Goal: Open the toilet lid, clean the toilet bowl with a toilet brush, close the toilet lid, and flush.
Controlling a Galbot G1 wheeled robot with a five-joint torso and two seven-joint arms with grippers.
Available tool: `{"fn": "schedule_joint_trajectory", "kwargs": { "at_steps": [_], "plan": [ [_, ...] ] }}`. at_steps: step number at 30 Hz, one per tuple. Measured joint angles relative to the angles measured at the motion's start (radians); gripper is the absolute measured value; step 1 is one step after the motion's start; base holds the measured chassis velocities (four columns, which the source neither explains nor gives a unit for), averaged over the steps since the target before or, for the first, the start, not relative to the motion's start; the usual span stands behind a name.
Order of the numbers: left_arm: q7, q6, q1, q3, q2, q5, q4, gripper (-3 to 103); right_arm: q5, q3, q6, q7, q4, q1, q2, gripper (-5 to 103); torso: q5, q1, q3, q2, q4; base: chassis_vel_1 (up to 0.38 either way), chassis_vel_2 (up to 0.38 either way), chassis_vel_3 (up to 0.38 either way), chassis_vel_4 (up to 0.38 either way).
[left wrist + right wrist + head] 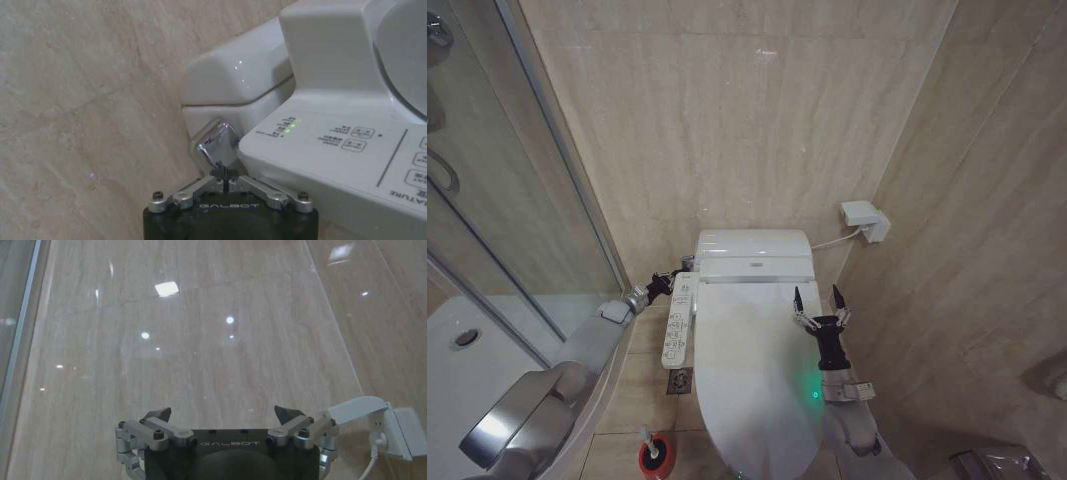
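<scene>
Lid [752,370] down over bowl; flush stage judged in hand.
Left gripper [225,181] reached to tank's left side, fingers pressed together against chrome lever [215,142]. Advise steady downward push on lever tip, avoiding control panel [679,322] just beside. Right gripper [818,305] upright above lid, fingers spread, holding nothing. Brush [649,444] standing in red cup [655,458] on floor, left of bowl.

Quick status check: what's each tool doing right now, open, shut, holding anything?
Left tool: shut, its tips at the chrome flush lever beside the tank.
Right tool: open, empty, above the closed toilet lid.
</scene>
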Motion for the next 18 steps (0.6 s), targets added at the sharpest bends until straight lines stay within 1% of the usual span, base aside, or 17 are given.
{"fn": "schedule_joint_trajectory", "kwargs": {
  "at_steps": [18],
  "plan": [
    [0.002, 0.001, 0.004, -0.005, 0.007, 0.000, -0.011, 0, 0.000, 0.000, -0.002, 0.000, 0.000, 0.001, 0.004, 100, -0.0004, 0.000, 0.000, 0.000, -0.0003, 0.000, 0.000, 0.000, 0.000]
  ]
}}
